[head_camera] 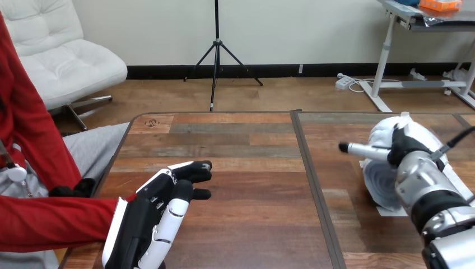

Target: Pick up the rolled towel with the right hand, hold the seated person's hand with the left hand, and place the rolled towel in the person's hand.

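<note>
As left hand (144,225) fingers (177,212) extend, right hand (408,147) touches rolled towel (382,180).

A robot test lab, it seems: a tripod (217,43) stands at twelve o'clock beyond the table (246,140), a desk (386,56) and power strip (343,82) at two, an armchair (61,61) at ten.

White rolled towel (378,182) sits at the right edge of my frame, lying on the table, spiral end facing me, top covered by my right hand (411,147). Person's hand, lower left, is hidden behind my left hand (148,221).
</note>
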Motion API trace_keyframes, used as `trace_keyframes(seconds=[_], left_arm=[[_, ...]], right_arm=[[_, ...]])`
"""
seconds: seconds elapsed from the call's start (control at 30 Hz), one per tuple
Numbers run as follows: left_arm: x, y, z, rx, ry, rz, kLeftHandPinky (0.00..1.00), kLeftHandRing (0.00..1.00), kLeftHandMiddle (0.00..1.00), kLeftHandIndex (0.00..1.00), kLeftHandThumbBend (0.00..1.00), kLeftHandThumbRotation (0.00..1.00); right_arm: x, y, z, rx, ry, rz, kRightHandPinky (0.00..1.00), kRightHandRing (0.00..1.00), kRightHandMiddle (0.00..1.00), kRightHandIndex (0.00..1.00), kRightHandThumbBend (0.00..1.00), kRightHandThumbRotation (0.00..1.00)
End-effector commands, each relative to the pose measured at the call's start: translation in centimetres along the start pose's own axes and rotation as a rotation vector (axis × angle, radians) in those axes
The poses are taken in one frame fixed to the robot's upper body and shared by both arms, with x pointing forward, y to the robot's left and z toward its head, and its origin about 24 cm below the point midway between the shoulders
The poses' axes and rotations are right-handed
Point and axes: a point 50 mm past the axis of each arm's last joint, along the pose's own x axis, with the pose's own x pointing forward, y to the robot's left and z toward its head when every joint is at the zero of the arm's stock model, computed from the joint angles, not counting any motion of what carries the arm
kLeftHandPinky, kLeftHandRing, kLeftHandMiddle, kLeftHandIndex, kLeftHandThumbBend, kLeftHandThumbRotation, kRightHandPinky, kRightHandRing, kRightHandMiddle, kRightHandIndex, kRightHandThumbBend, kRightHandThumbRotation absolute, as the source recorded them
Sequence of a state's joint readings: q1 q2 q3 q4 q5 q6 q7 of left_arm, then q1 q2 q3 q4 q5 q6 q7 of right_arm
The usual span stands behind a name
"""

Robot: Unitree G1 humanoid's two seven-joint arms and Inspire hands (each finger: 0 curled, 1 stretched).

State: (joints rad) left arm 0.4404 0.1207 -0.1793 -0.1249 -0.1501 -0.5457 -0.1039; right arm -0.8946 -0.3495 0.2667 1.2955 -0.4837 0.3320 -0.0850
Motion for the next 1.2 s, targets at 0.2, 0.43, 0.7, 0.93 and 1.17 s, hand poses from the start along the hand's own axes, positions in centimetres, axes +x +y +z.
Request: trace_keyframes(seconds=[0.2, 0.43, 0.7, 0.93, 1.17], left_arm=[[0.9, -0.1, 1.6, -0.005, -0.091, 0.016, 0.65, 0.76, 0.75, 0.61, 0.48, 0.74], [1.1, 0.0, 1.8, 0.005, -0.109, 0.017, 0.62, 0.75, 0.74, 0.59, 0.48, 0.75], [1.3, 0.2, 2.0, 0.0, -0.123, 0.016, 0.58, 0.73, 0.74, 0.59, 0.47, 0.76], [1.3, 0.3, 2.3, -0.004, -0.136, 0.035, 0.56, 0.72, 0.74, 0.58, 0.49, 0.76], [1.3, 0.5, 2.7, 0.003, -0.146, 0.05, 0.54, 0.71, 0.73, 0.55, 0.52, 0.76]], right_arm=[[-0.5, 1.0, 1.4, -0.214, 0.029, 0.095, 0.88, 0.96, 1.0, 1.0, 1.0, 0.78], [-0.6, 1.4, 1.5, -0.196, 0.033, 0.092, 0.7, 0.84, 0.92, 0.97, 1.0, 0.67], [-0.6, 1.5, 1.6, -0.186, 0.042, 0.099, 0.61, 0.82, 0.88, 0.91, 1.0, 0.45], [-0.6, 1.6, 1.3, -0.094, 0.045, 0.09, 0.59, 0.77, 0.81, 0.79, 1.0, 0.3], [-0.5, 1.7, 1.1, -0.065, 0.051, 0.086, 0.49, 0.65, 0.71, 0.66, 1.0, 0.11]])
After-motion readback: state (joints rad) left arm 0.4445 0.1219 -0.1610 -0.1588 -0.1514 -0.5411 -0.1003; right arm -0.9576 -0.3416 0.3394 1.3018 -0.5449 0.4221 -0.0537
